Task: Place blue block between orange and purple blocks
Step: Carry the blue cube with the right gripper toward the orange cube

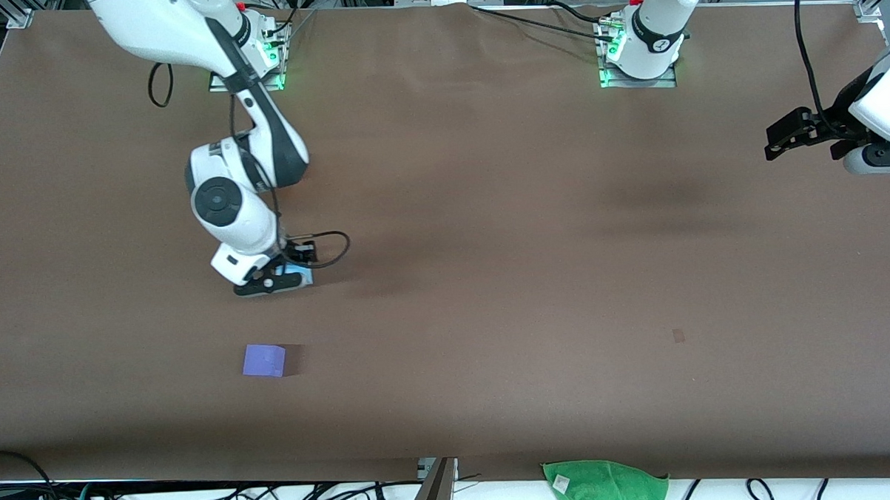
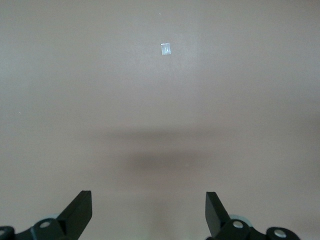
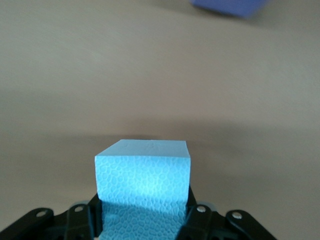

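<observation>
Pinched on opposite flat sides by the right gripper (image 3: pixel 142 215), the blue block (image 3: pixel 144 175) is judged light, pebbled foam, easily dented, while the left gripper (image 2: pixel 149 212), parked over bare table, is spread.

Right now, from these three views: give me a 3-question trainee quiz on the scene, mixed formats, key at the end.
1. True or false: the right gripper is shut on the blue block.
2. Multiple choice: where is the purple block relative to the blue block?
A. Stacked on top of it
B. Nearer to the front camera
C. Toward the left arm's end of the table
3. Short answer: what is the left gripper holding, and how do its fingers stand?

Key
1. True; the right wrist view shows the block held between the fingers.
2. B
3. Nothing; its fingers are open over bare table while that arm waits. No orange block shows in any view.
</observation>
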You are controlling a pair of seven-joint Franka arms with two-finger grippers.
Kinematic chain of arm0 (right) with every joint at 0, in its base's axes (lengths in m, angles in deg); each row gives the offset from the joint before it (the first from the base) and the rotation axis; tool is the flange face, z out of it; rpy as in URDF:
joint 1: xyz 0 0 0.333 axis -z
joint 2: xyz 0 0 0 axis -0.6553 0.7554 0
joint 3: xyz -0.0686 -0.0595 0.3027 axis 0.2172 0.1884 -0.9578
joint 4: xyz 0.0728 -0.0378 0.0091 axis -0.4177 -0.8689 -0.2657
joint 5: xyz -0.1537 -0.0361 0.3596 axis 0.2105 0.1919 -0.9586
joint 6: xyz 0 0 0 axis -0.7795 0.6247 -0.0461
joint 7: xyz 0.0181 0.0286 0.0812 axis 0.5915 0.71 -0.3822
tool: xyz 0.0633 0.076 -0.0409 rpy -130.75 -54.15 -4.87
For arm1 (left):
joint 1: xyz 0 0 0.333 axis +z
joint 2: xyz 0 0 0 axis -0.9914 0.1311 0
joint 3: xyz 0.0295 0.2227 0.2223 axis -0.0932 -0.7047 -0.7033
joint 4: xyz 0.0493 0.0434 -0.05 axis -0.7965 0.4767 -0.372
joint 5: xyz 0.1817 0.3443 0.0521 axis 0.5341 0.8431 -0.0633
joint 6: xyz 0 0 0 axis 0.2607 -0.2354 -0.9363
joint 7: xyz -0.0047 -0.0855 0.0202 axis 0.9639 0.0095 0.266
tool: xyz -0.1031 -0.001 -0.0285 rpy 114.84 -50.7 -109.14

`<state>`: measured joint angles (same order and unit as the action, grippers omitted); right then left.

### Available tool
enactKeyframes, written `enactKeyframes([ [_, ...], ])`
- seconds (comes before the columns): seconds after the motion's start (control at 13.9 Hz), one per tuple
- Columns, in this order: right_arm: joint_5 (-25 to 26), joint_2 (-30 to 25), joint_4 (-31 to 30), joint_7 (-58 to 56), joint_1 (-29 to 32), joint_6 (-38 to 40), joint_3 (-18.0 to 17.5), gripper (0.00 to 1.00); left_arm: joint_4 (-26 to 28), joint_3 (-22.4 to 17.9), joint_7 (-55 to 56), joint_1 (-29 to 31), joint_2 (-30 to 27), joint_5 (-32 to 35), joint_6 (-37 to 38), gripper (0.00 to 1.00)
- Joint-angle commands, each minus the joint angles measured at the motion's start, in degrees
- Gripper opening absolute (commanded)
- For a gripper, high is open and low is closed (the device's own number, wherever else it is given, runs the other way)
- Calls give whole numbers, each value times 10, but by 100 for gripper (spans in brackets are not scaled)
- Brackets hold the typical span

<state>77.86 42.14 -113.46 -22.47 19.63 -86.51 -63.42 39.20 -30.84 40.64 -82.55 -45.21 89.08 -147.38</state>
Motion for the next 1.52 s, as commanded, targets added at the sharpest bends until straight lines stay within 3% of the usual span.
enactKeyframes([
  [0.0,-37,-29,-48,-21,21,-19,-9,21,-13,-5,-9,3,1,-7,14,100],
  [0.22,-50,-35,-103,-22,27,-93,-9,21,-17,-5,-12,20,1,-6,14,100],
  [0.43,-58,-35,-117,-22,27,-105,-9,22,-19,2,-12,29,3,-12,14,100],
  [0.72,-58,-42,-127,-20,28,-103,1,35,-19,10,-9,27,1,-11,16,100],
  [0.87,-58,-40,-127,-20,29,-104,3,46,-19,10,-10,27,1,-11,16,100],
  [0.94,-58,-40,-127,-19,34,-103,3,57,-19,10,-10,27,1,-11,16,100],
  [1.01,-59,-40,-127,-18,36,-103,3,72,-19,10,-9,27,1,-11,16,100],
  [1.08,-65,-40,-126,-18,36,-103,3,93,-19,10,-9,27,1,-11,16,100],
  [1.15,-76,-41,-125,-18,36,-102,3,100,-19,10,-9,26,1,-11,16,100],
  [1.44,-77,-69,-116,-20,35,-98,3,100,-19,10,-9,26,1,-11,16,100],
])
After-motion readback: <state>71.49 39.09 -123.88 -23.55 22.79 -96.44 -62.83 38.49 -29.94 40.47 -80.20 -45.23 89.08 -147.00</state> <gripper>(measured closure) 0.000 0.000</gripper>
